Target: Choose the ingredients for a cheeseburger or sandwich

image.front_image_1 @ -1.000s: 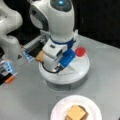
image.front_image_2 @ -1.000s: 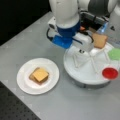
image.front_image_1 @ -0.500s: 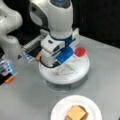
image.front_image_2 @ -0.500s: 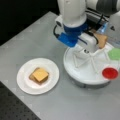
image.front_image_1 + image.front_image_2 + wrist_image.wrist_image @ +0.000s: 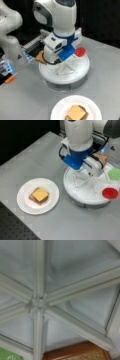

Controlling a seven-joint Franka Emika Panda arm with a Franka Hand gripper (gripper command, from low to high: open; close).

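On the white plate (image 5: pixel 58 111) nearest the camera in a front view, also seen at a front view's left (image 5: pixel 23 203), sits the sandwich (image 5: pixel 39 195): a tan-brown toast square with the yellow cheese square (image 5: pixel 75 112) on top. It looks the same as a second ago.

Behind it on the grey tabletop (image 5: pixel 82 225) stands the round white divided tray (image 5: pixel 75 75), its ribs meeting at a hub (image 5: pixel 38 301) in the wrist view. The red disc (image 5: pixel 110 193) and the green piece (image 5: pixel 115 173) lie in its compartments, and a toast square (image 5: pixel 40 57) rests at its rim; the wrist view shows that brown piece (image 5: pixel 80 353) at its bottom edge and a sliver of green at bottom left.

The arm has shifted over the tray since the earlier frames, its blue-and-white wrist (image 5: pixel 62 47) now hanging above the tray's middle. The pincer is hidden beneath the wrist body in both front views, so how far it is open, or whether it holds anything, cannot be told.

No writing or label can be read.
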